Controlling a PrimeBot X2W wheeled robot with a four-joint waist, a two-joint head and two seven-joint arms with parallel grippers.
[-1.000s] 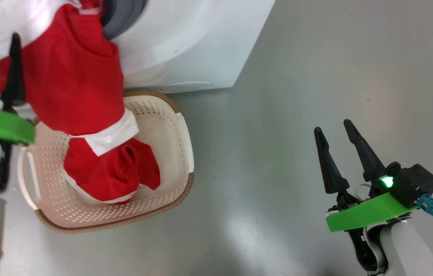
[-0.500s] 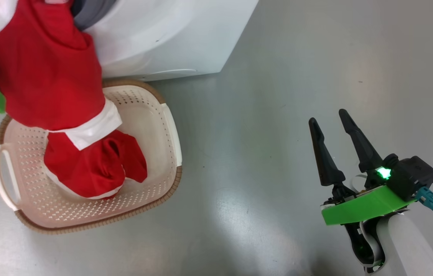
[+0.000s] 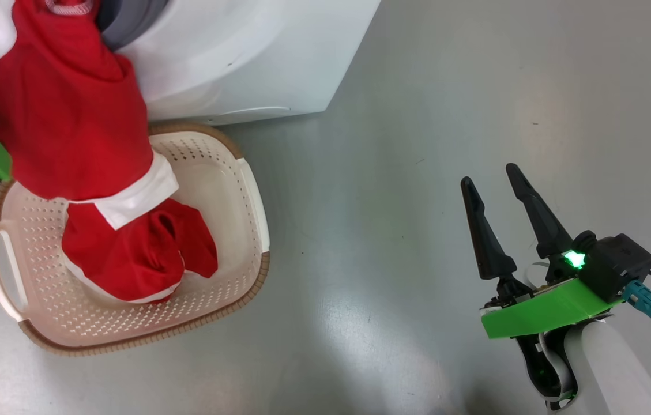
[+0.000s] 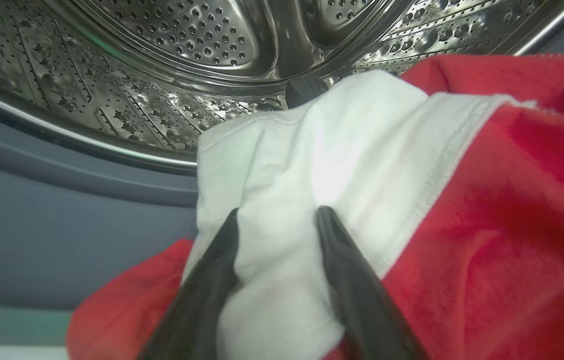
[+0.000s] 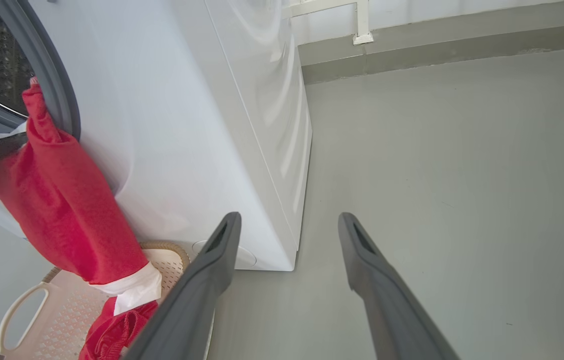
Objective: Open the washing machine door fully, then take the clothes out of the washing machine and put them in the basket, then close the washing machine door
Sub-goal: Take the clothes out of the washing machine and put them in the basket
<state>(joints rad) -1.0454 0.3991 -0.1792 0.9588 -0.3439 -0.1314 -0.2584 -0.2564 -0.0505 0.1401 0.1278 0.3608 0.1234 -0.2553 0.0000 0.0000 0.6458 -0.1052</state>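
Head view: clothes point(image 3: 71, 115) are draped from washing machine point(image 3: 244, 57) mouth into basket point(image 3: 265, 262); right hand point(image 3: 489, 174) is spread, empty.
Left wrist view: white fold point(image 4: 311, 150) is straddled by left hand point(image 4: 278, 211); pinch cannot be confirmed.
Right wrist view: cloth hangs limp, judged light; a bunched fold is best gripped.

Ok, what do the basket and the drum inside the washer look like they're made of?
The basket: likely cream moulded plastic, matte, with punched holes and a brown woven-look rim. The drum: apparently polished steel, going by its mirror-like shine and perforations.
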